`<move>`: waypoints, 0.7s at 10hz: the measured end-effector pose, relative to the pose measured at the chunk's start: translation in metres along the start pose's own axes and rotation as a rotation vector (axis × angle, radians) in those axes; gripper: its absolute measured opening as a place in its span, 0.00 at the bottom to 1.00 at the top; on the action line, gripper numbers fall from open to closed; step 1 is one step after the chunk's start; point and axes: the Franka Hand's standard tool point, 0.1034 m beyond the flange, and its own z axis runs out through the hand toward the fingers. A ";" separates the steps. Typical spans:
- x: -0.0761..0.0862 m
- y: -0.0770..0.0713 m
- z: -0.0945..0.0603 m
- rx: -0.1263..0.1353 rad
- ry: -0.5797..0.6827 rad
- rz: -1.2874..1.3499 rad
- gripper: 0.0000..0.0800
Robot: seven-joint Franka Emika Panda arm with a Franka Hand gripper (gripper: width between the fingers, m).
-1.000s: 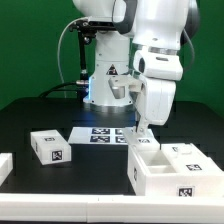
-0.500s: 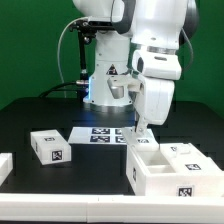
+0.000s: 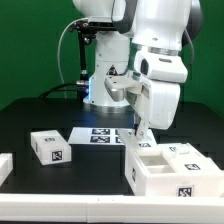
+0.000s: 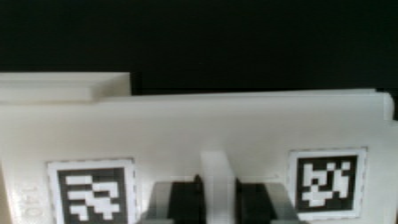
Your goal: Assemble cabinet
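The cabinet [image 3: 172, 166] is a white boxy body with inner compartments and tags, at the front of the exterior view's right. My gripper [image 3: 142, 138] comes down from above onto a thin rib at its rear left. In the wrist view the cabinet [image 4: 214, 120] fills the lower part of the picture, with two tags on its face. My gripper [image 4: 214, 196] has its two dark fingers [image 4: 178, 203] tight on either side of a thin white rib of the cabinet. The jaws are closed on that rib.
A small white tagged block [image 3: 52, 147] lies at the exterior view's left. Another white piece [image 3: 5, 166] sits at the left edge. The marker board [image 3: 104, 134] lies flat behind the cabinet. The robot's base [image 3: 108, 85] stands at the back.
The arm and gripper have shifted slightly toward the exterior view's right. The cabinet's near left corner has stayed about where it was.
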 end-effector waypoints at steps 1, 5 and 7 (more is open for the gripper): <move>0.000 0.000 0.000 0.000 0.000 0.001 0.08; -0.004 0.038 -0.002 0.021 -0.023 0.014 0.08; -0.008 0.045 -0.002 0.025 -0.028 0.007 0.08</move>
